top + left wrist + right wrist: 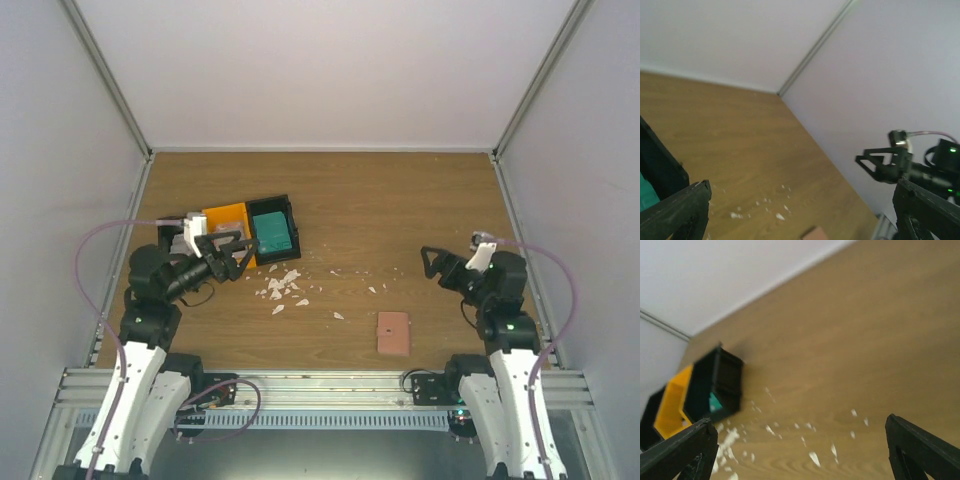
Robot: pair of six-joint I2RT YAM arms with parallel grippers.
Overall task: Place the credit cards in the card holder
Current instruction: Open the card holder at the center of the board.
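The card holder (393, 333) lies flat and closed on the wooden table (400, 200), near the front edge and just ahead of the right arm's base, with nothing touching it; only its corner shows in the left wrist view (815, 233). No credit cards can be told apart with certainty: a teal flat patch (272, 230) sits inside the black compartment of the black and orange tray (226, 216) at the left of the table, but what it is cannot be made out. White paper scraps (283, 288) are scattered between the tray and the card holder. The left gripper (243, 256) hangs at the tray's near side, jaws spread wide and holding nothing; whether it touches the tray cannot be told. The right gripper (430, 265) hangs above the table behind the card holder, well apart from it, jaws likewise wide and empty
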